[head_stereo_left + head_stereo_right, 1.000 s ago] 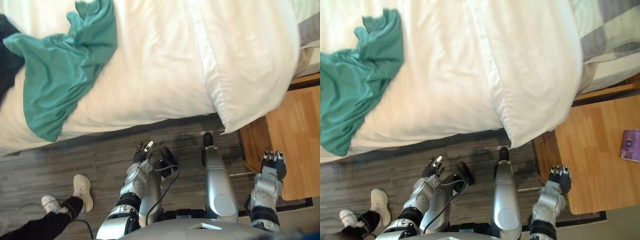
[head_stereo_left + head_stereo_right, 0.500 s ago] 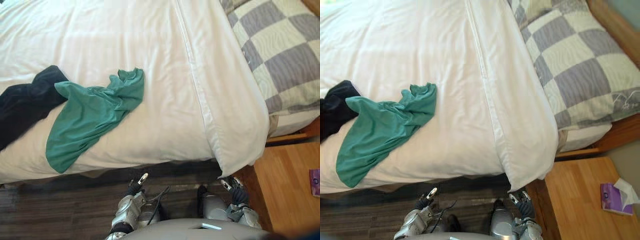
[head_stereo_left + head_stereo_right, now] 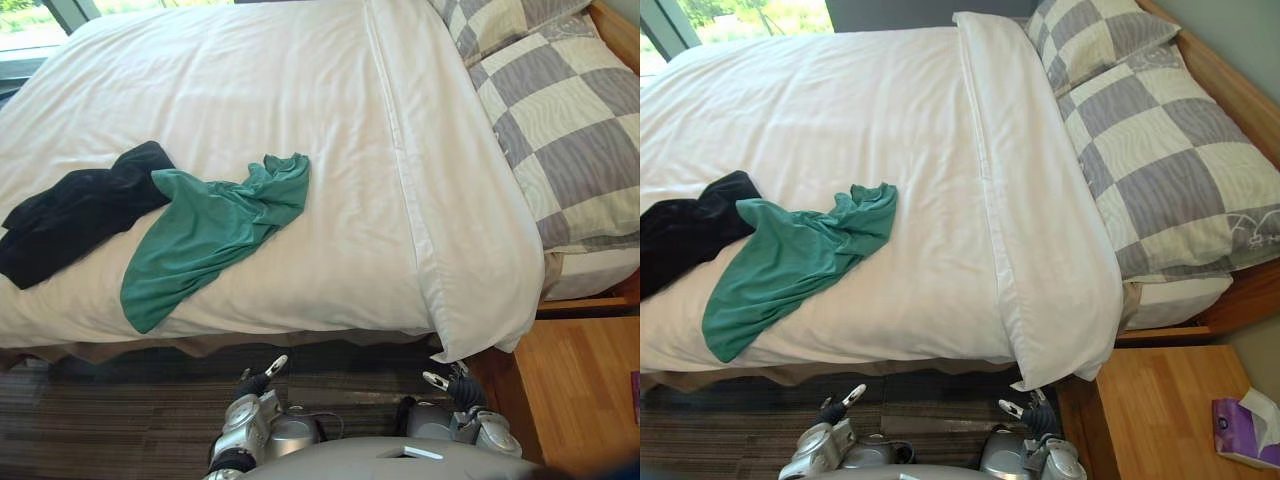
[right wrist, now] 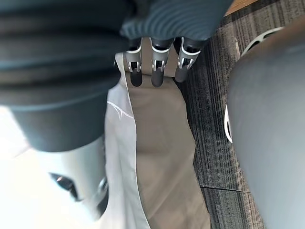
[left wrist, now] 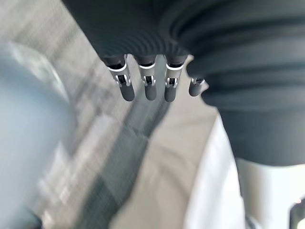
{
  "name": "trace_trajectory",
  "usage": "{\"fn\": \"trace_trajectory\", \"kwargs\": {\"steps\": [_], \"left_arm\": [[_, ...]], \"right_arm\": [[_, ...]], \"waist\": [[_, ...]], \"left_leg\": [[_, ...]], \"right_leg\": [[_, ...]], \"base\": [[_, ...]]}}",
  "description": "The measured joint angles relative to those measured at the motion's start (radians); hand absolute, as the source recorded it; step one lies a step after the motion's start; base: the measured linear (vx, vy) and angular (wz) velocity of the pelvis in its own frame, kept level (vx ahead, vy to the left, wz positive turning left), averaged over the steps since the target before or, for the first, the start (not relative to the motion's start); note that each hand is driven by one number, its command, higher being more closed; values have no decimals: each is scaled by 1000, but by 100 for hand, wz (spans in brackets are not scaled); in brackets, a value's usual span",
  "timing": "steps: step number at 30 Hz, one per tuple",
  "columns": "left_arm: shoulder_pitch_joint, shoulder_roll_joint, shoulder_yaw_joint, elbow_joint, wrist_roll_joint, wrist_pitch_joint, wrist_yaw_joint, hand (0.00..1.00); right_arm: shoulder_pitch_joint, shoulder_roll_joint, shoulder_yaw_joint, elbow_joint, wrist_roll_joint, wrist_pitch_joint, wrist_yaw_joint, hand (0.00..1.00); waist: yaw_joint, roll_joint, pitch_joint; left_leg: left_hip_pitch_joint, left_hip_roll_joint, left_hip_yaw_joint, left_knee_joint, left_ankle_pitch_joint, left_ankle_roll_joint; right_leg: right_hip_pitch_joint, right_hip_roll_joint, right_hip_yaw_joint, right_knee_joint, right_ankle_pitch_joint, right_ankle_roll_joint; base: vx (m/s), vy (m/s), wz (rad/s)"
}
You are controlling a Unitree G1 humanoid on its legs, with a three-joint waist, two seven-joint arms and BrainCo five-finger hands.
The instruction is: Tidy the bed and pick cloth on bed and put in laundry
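A green cloth (image 3: 215, 235) lies crumpled on the white duvet (image 3: 330, 150) near the bed's front edge. One end of a black cloth (image 3: 75, 210) touches it on the left. Both my hands hang low in front of the bed, above the floor and apart from the cloths. My left hand (image 3: 258, 380) is below the green cloth's side of the bed, its fingers (image 5: 150, 88) straight and empty. My right hand (image 3: 455, 388) is just under the duvet's hanging corner, its fingers (image 4: 157, 71) also straight and holding nothing.
Grey-and-cream checked pillows (image 3: 560, 130) lie at the head of the bed on the right. A wooden nightstand (image 3: 585, 390) stands at the lower right with a purple tissue pack (image 3: 1245, 430) on it. Dark striped floor (image 3: 100, 410) runs along the bed's front.
The camera has swung up from the floor to the bed, so the whole picture shifted. A person's legs have left the view. My right hand has moved from the nightstand to the duvet corner.
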Motion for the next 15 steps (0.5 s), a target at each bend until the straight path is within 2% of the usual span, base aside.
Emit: {"fn": "trace_trajectory", "kwargs": {"steps": [1,3,4,7,8,9,10,11,12,13,15], "left_arm": [[16,8,20,-2,3,1,-18,0],[32,17,18,-2,4,-3,-30,0],[47,20,17,-1,4,-18,-50,0],[43,16,0,33,3,-48,-78,0],[40,14,-27,45,12,-53,-90,0],[31,5,-42,65,14,-64,-103,0],[13,8,-34,71,11,-71,-110,0],[12,29,-49,70,35,-80,-112,0],[20,47,-64,69,49,-88,-112,0],[19,54,-65,69,49,-90,-115,0],[-8,58,-121,71,54,-89,-127,0]], "right_arm": [[1,-15,-22,2,-10,2,0,0],[-3,-39,-39,10,-25,1,2,0],[-2,-64,-44,11,-44,-5,4,0],[-3,-96,-44,41,-61,-12,4,0],[2,-98,-49,43,-61,-13,6,0],[7,-90,-73,58,-65,-13,15,0],[5,-73,-99,66,-74,-14,23,0],[6,-64,-109,74,-105,-19,20,0],[13,-59,-89,74,-135,-36,42,0],[17,-50,-67,74,-160,-57,56,0],[14,-55,11,69,-219,-144,81,0]], "waist": [[-6,13,-1],[-12,16,1],[-15,23,-2],[-23,53,-17],[-28,78,-26],[-22,94,-34],[-15,81,-30],[8,72,-25],[3,52,-36],[1,42,-42],[2,33,-43]], "left_leg": [[-23,55,-41,82,-45,10],[-31,119,-95,131,-59,7],[-34,167,-162,131,-55,12],[-39,179,-268,82,-54,-5],[-37,179,-262,38,-49,-13],[-16,174,-235,-8,-111,-162],[-18,150,-216,9,-112,-176],[-18,127,-168,1,-109,-158],[-12,112,-139,-35,-90,-123],[-8,103,-129,-65,-74,-106],[-3,52,-120,-184,10,-53]], "right_leg": [[1,-7,12,6,-3,15],[-8,-27,43,27,-3,36],[-34,-52,75,52,-2,70],[-87,-95,122,59,38,134],[-95,-113,128,39,102,142],[-95,-133,120,1,165,153],[-93,-164,104,-19,212,135],[-88,-194,6,-67,300,60],[-70,-191,-104,-58,311,59],[-65,-176,-145,-35,309,60],[-45,-95,-190,75,179,55]], "base": [[-85,108,-20],[-61,214,-34],[-54,330,-40],[-58,480,-34],[-73,821,-16],[-51,695,-8],[-102,667,-29],[-132,539,-36],[-137,490,-34],[-67,388,-13],[-22,327,10]]}}
